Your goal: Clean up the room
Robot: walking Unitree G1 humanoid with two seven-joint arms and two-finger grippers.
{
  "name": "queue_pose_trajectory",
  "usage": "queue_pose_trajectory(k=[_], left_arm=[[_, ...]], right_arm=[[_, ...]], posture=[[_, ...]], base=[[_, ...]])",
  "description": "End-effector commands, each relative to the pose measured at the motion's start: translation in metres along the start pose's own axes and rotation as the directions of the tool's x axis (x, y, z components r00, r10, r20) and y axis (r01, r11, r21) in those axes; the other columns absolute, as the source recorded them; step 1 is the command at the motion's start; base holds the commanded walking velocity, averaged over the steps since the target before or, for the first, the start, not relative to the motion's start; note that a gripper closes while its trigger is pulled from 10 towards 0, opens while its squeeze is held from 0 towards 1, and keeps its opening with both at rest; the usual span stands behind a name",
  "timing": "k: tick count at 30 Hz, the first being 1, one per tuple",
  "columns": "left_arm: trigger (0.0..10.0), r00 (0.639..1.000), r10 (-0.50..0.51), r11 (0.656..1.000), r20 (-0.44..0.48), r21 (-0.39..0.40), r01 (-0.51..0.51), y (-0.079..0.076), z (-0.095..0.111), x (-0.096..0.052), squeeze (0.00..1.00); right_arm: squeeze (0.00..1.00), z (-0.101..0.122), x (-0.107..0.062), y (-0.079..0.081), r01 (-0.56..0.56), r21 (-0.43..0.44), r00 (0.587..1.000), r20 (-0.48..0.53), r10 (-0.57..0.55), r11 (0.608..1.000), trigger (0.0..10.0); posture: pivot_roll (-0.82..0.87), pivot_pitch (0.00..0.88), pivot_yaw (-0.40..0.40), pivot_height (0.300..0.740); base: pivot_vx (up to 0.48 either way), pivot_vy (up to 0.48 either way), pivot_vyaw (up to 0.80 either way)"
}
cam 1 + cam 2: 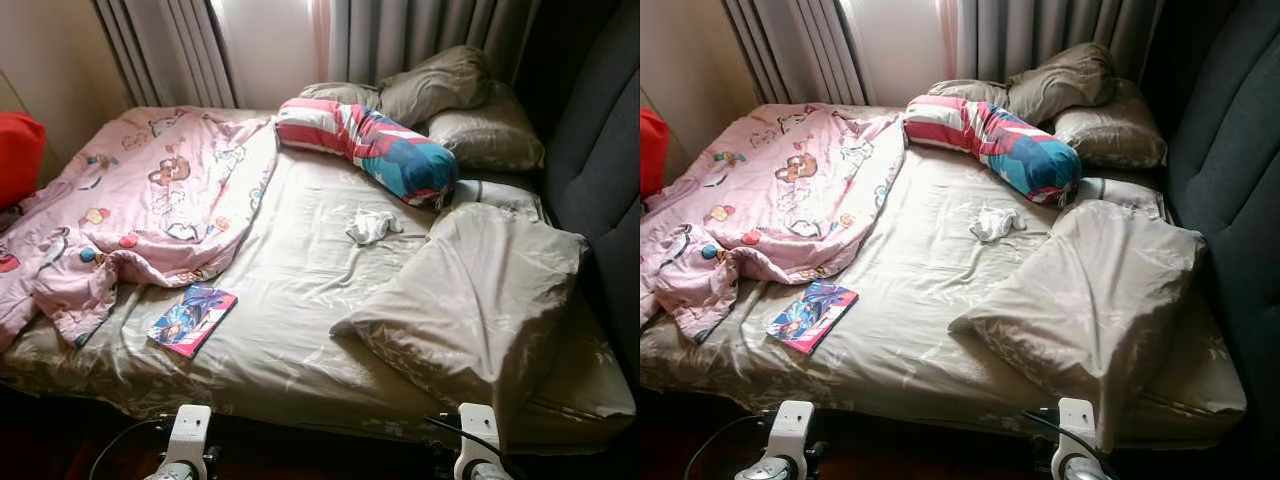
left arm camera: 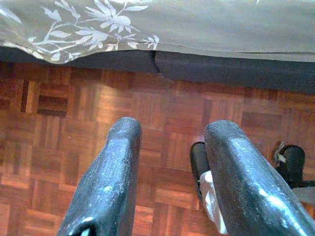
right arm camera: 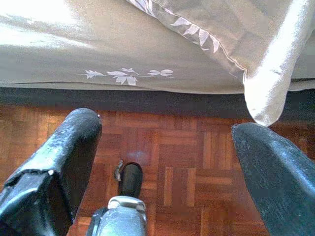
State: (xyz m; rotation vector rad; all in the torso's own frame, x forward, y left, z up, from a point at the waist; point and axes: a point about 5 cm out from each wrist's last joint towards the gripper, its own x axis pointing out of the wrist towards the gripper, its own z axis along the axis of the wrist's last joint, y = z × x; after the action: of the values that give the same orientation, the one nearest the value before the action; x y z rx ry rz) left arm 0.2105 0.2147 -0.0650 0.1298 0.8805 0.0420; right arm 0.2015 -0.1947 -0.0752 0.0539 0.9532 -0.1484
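Hanging over parquet floor [image 2: 147, 108], both pincers, left [image 2: 167, 147] and right [image 3: 165, 147], gape; book [image 1: 192, 318] on bed [image 1: 300, 300].

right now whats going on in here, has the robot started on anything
Not yet by the look of it. The robot stands at the side of an unmade bed with a beige leaf-print sheet. Its left gripper and right gripper hang open and empty above the wooden parquet floor. On the bed lie a crumpled pink cartoon-print blanket, a colourful book, a small white cloth, a striped bolster and beige pillows.
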Motion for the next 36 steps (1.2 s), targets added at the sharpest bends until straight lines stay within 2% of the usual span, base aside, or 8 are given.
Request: queue_pose_trajectory(k=[1,7,15,31,36], left_arm=[[10.0,1.0,-0.004,1.0,-0.017,0.014,0.005,0.0026,-0.0021,-0.0004,0.0],[10.0,1.0,-0.008,1.0,-0.017,0.01,0.008,0.0,-0.0016,0.0,0.0],[10.0,1.0,-0.007,1.0,-0.018,-0.001,0.007,-0.0022,-0.0012,0.0003,0.0],[10.0,1.0,-0.009,1.0,-0.016,-0.003,0.009,-0.0028,-0.0009,0.0004,0.0],[10.0,1.0,-0.003,1.0,-0.012,-0.009,0.003,-0.0023,-0.0009,0.0003,0.0]], right_arm=[[0.0,0.001,0.0001,0.0009,0.005,0.022,1.0,0.006,-0.005,1.0,10.0],[0.0,0.0009,0.0001,-0.0016,0.011,0.025,1.0,-0.003,-0.011,1.0,10.0],[0.0,0.0024,0.0002,-0.0036,0.008,0.003,1.0,-0.003,-0.008,1.0,10.0],[0.0,0.0041,0.0002,-0.0043,0.015,0.004,1.0,0.015,-0.015,1.0,10.0],[0.0,0.0042,0.0002,-0.0043,0.019,0.004,1.0,0.018,-0.019,1.0,10.0]], posture=[[-0.03,0.012,0.036,0.74],[-0.03,0.012,0.028,0.74],[-0.02,0.013,0.014,0.74],[-0.02,0.014,0.015,0.74],[-0.02,0.014,0.016,0.74]], base=[[0.0,0.0,0.0],[0.0,0.0,-0.16],[0.091,0.0,-0.75],[0.294,0.0,0.0],[0.0,0.0,0.0]])
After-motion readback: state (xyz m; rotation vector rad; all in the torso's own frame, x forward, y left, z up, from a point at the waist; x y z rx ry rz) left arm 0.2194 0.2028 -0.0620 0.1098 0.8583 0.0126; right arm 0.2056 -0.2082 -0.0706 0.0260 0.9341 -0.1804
